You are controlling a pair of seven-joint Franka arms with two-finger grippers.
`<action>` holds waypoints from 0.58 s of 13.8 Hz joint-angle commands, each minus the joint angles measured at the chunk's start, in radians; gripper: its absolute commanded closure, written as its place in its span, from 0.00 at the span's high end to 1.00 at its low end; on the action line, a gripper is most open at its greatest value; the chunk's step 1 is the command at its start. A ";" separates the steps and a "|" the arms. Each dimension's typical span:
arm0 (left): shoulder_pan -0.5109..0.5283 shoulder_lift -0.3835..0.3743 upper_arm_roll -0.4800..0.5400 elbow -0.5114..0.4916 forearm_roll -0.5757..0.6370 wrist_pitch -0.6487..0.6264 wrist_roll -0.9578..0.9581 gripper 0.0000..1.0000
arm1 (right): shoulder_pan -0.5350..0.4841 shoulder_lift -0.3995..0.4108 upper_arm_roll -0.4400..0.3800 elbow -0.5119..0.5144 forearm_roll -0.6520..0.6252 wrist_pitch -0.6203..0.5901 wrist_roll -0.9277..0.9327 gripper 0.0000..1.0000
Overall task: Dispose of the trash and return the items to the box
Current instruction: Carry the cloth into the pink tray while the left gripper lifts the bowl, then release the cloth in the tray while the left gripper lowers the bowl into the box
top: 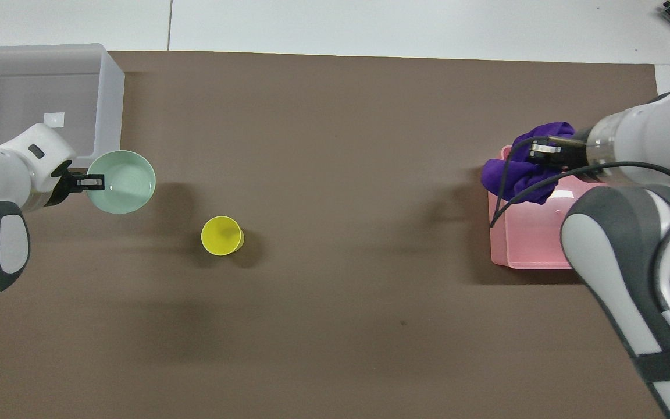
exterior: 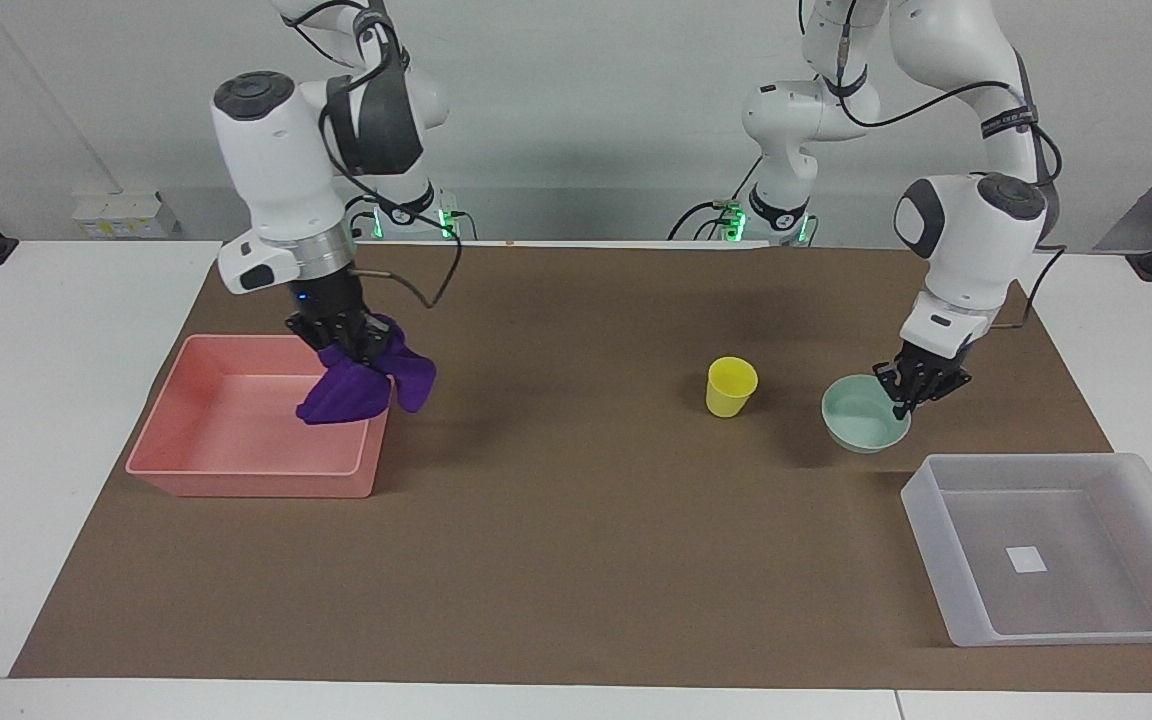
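Facing view, upper left of the frame: the right gripper point(exterior: 341, 335) is clamped on the rag point(exterior: 364, 382), which hangs in loose folds over the pink bin point(exterior: 254, 482), above the wall that faces the table's middle. Held up high, the cloth clears that wall; part of it droops outside the rim line, so a release now would likely leave it draped on the edge, and I judge it needs carrying further in over the floor of the bin.

At the right of that frame the left gripper point(exterior: 919, 385) pinches the rim of the bowl point(exterior: 864, 425), fingers straddling the thin wall, one inside and one outside. A rim grip suits a shallow dish that is too wide to span. The bowl looks lifted and slightly tilted, its shadow lying on the mat below.

Overhead view, upper left: the bowl point(top: 121, 181) sits just beside the box point(top: 111, 105), overlapping its corner from above, so it seems on its way in. The cup point(top: 222, 235) stands upright on the mat, untouched, left for a later trip.
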 commanded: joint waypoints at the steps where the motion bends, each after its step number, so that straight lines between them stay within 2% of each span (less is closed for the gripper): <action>1: 0.015 0.005 0.003 0.076 -0.016 -0.060 -0.013 0.00 | -0.139 -0.018 0.013 -0.112 0.006 0.089 -0.196 0.00; 3: 0.053 0.012 0.003 0.119 -0.062 -0.082 -0.010 0.00 | -0.218 -0.012 0.013 -0.189 0.013 0.169 -0.306 0.00; 5: 0.059 0.044 0.003 0.176 -0.062 -0.079 -0.007 0.00 | -0.227 -0.010 0.013 -0.261 0.013 0.230 -0.311 0.00; 7: 0.097 0.080 0.003 0.240 -0.064 -0.085 -0.006 0.00 | -0.230 0.025 0.012 -0.272 0.013 0.269 -0.307 0.00; 8: 0.102 0.105 0.003 0.274 -0.064 -0.083 -0.006 0.00 | -0.229 0.045 0.013 -0.272 0.013 0.290 -0.303 0.04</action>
